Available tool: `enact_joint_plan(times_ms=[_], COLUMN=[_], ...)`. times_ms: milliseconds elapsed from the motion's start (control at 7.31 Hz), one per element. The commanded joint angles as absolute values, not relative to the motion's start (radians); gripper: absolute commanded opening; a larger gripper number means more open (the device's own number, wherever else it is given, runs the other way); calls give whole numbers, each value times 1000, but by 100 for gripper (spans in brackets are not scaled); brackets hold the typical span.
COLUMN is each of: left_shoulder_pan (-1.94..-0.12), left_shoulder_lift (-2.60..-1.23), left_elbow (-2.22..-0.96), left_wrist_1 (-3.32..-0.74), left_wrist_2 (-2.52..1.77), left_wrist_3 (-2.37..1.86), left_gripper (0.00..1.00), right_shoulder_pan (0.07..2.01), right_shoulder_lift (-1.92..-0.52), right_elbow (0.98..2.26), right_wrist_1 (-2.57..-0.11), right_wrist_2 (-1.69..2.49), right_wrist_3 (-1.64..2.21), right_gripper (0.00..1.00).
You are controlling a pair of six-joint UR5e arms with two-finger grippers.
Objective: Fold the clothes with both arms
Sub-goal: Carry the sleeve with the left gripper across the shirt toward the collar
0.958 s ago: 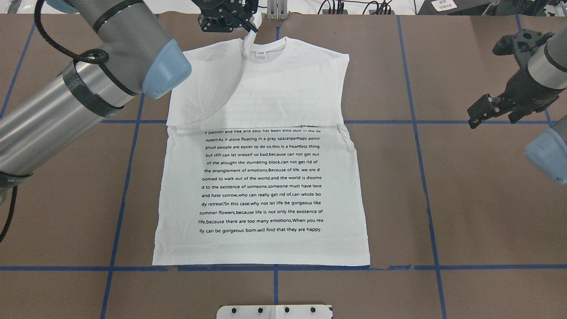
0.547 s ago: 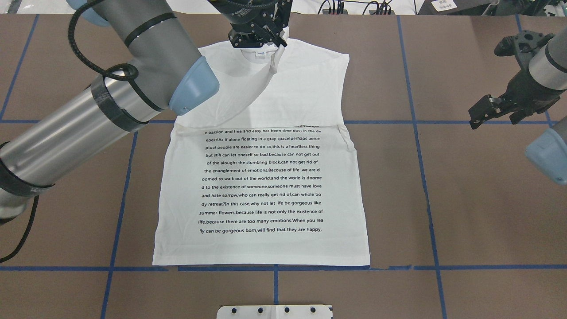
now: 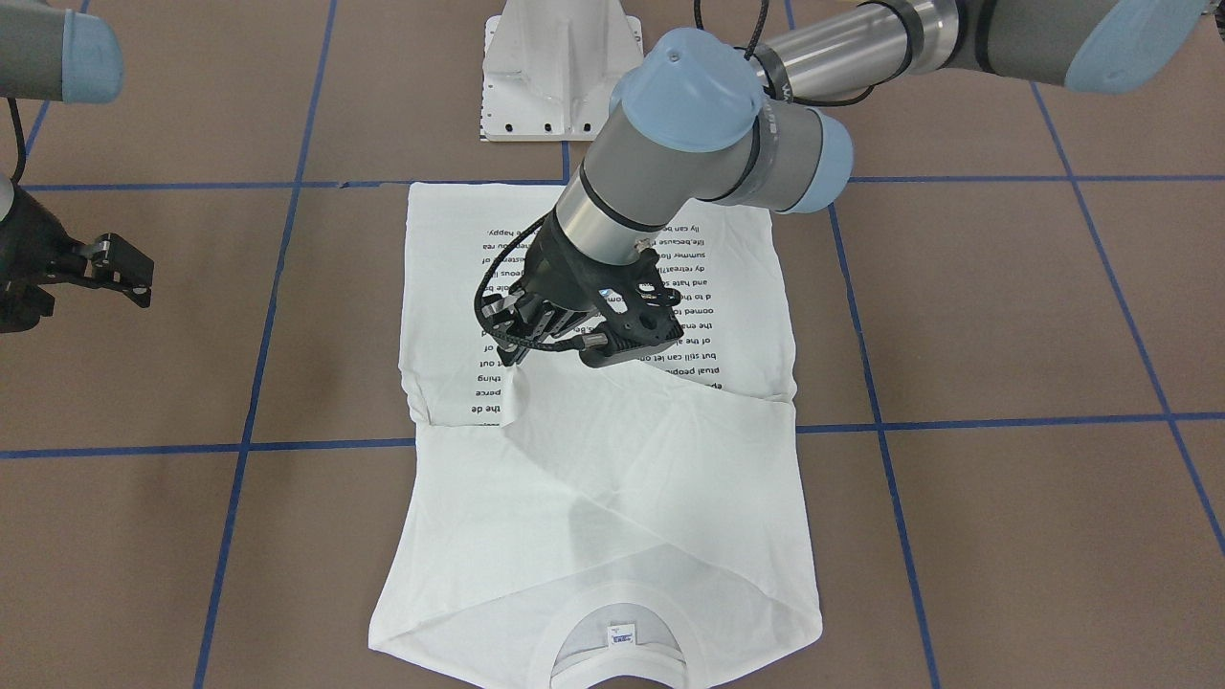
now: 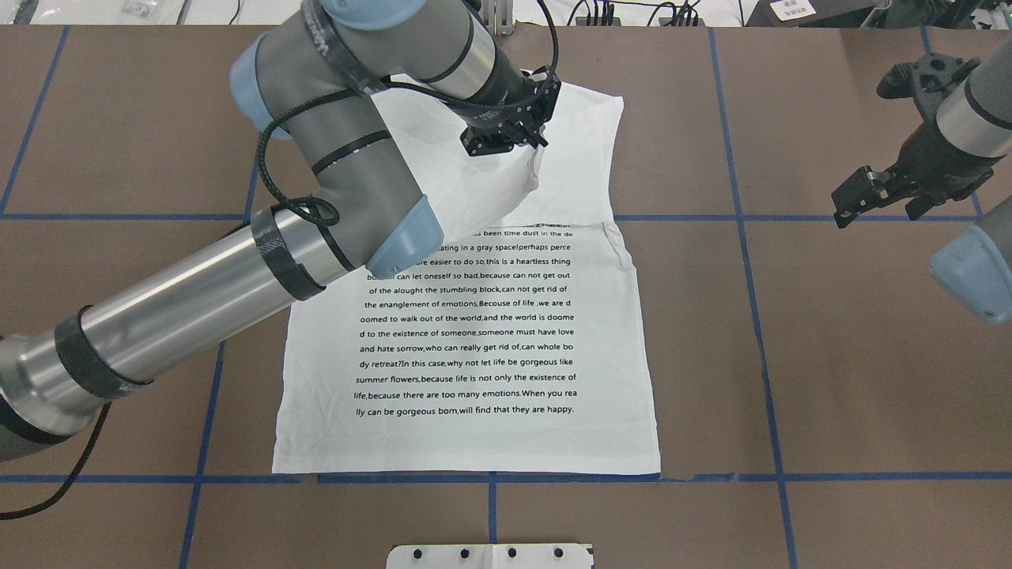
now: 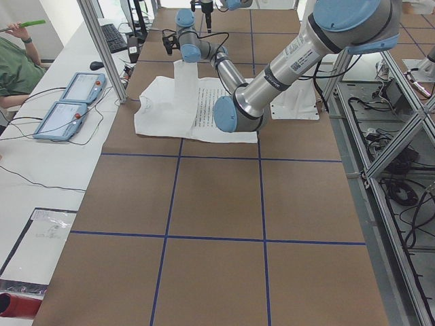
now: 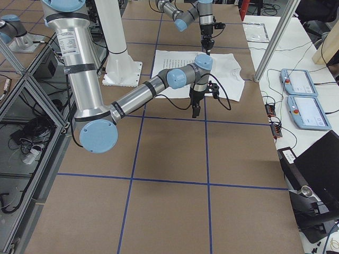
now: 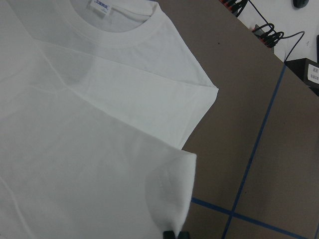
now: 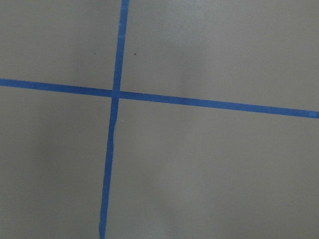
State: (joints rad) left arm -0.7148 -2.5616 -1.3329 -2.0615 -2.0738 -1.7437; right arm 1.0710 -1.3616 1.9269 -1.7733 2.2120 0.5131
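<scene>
The white T-shirt (image 4: 474, 348) lies flat on the brown table, its printed text toward the robot and its collar (image 3: 622, 622) at the far edge. My left gripper (image 4: 536, 150) hangs above the upper chest area and is shut on a sleeve cuff (image 3: 512, 392), which it has lifted and drawn across the shirt. In the left wrist view the fingertips (image 7: 174, 233) pinch the cuff at the bottom edge, with the neck label (image 7: 102, 5) beyond. My right gripper (image 4: 844, 207) hovers open over bare table to the shirt's right, holding nothing.
The white pedestal base (image 3: 560, 67) stands at the robot's side of the table. Blue tape lines (image 8: 117, 94) grid the surface. Two control tablets (image 5: 68, 102) lie on a side bench beyond the far edge, where a seated person (image 5: 13, 68) shows. Cables (image 4: 632, 12) run along the far edge.
My left gripper has carried the sleeve from the collar area to the right and toward the robot, folding it diagonally over the chest. The right arm has barely moved.
</scene>
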Motion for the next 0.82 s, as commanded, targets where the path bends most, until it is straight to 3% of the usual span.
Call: enact_joint_plan(times_ms=[0, 137, 274, 684], left_shoulder_pan=[-596, -572, -554, -557], left_shoulder_lift=[-2566, -2575, -2576, -2560], left_elbow=[-1316, -1283, -1255, -1261], left_wrist_1=[-2072, -2074, -2109, -2119], left_wrist_2=[-1975, -1956, -1947, -1925], left_wrist_3=[-1747, -1750, -1750, -1689], left_gripper=[0, 33, 99, 100], right_shoulder_pan=[1069, 1069, 1066, 1034], right_shoulder_lift=[-1355, -1333, -1325, -1289], right_elbow=[1915, 1898, 1869, 1858], right_wrist_1=[-1773, -1773, -1772, -1732], right_wrist_2=[2212, 2220, 2244, 2252], right_wrist_3=[514, 517, 525, 544], right_gripper=[100, 100, 100, 100])
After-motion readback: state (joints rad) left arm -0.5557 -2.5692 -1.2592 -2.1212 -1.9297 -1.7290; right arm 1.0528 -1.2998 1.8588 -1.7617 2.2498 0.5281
